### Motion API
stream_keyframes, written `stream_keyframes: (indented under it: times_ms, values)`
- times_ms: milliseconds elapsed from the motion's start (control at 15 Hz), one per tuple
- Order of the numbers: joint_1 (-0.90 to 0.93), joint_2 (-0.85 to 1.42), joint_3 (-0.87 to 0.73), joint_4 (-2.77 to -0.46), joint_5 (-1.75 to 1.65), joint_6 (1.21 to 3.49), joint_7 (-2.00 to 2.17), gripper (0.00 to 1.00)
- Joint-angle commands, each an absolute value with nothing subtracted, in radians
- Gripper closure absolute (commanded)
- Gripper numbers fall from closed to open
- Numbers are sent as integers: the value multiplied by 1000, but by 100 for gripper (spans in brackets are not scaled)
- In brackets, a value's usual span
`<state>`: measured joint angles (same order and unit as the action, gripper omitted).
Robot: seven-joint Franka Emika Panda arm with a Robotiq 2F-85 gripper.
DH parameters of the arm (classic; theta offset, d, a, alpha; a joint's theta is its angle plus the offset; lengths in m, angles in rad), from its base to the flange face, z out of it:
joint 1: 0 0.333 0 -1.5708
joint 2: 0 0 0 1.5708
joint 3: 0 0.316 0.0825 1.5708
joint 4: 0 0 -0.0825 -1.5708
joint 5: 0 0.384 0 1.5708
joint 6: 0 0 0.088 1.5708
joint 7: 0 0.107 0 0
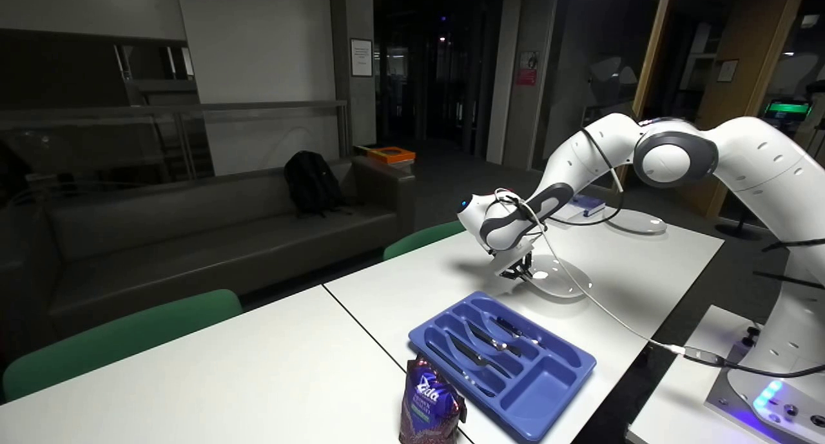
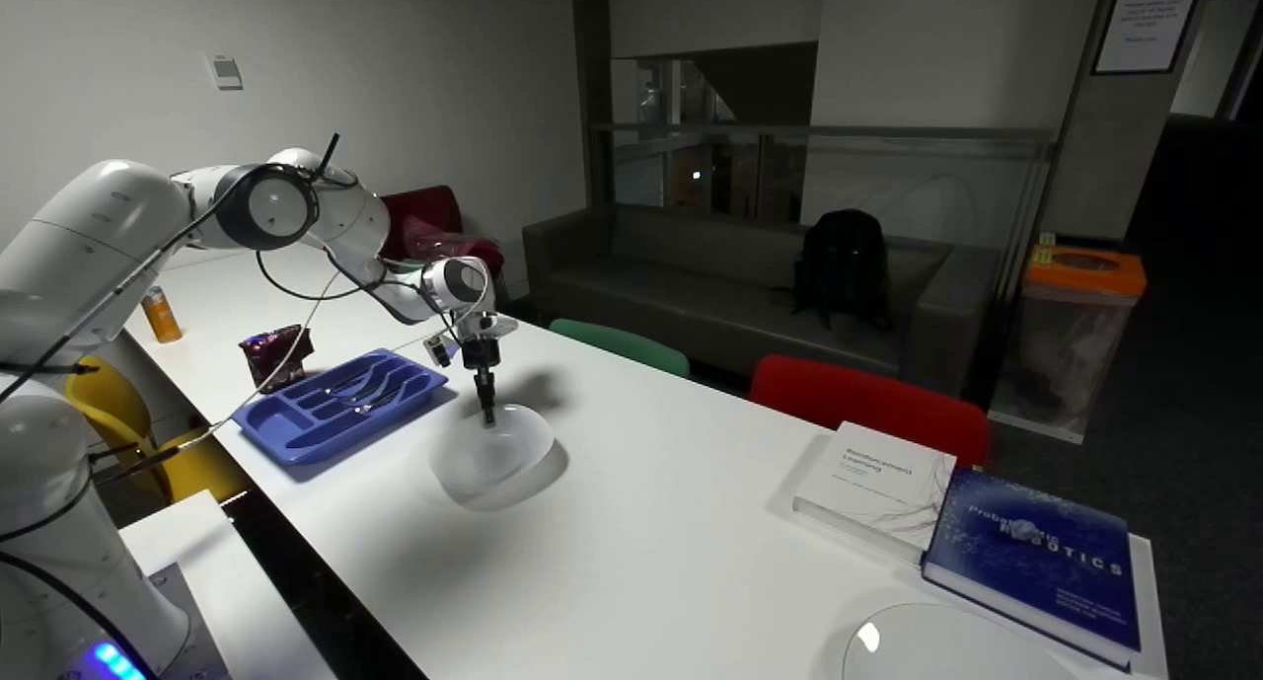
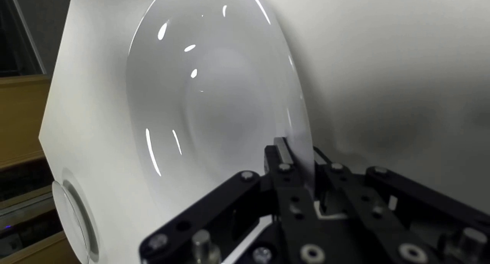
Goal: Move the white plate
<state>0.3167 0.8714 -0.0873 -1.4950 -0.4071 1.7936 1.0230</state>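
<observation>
- The gripper (image 3: pixel 300 151) is pinching the white plate (image 2: pixel 490 453) by its rim — one jaw is standing inside, the other outside.
- The plate is sitting near the blue cutlery tray (image 1: pixel 540 392), at or just above the white table (image 1: pixel 213 366); I'm not managing to tell whether its underside is touching.
- I'm taking the step as lift-and-carry: with only one edge taking the grip, the far side is probably going to be drooping.
- Rising slowly and straight is looking wise — any twisting is risking a slip on that glossy rim.
- For the carry, I'm favouring a path that is bending away from the tray and stopping short of the Reinforcement Learning book (image 2: pixel 873 483).
</observation>
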Motion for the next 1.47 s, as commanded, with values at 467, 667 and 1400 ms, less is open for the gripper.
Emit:
stream_keyframes:
  times_ms: [467, 667, 1400]
  values:
    - [297, 785, -82, -1559, -405, 1561, 840, 98]
    - [292, 789, -85, -1551, -411, 1508, 806, 98]
    - [244, 712, -94, -1691, -389, 1552, 880, 98]
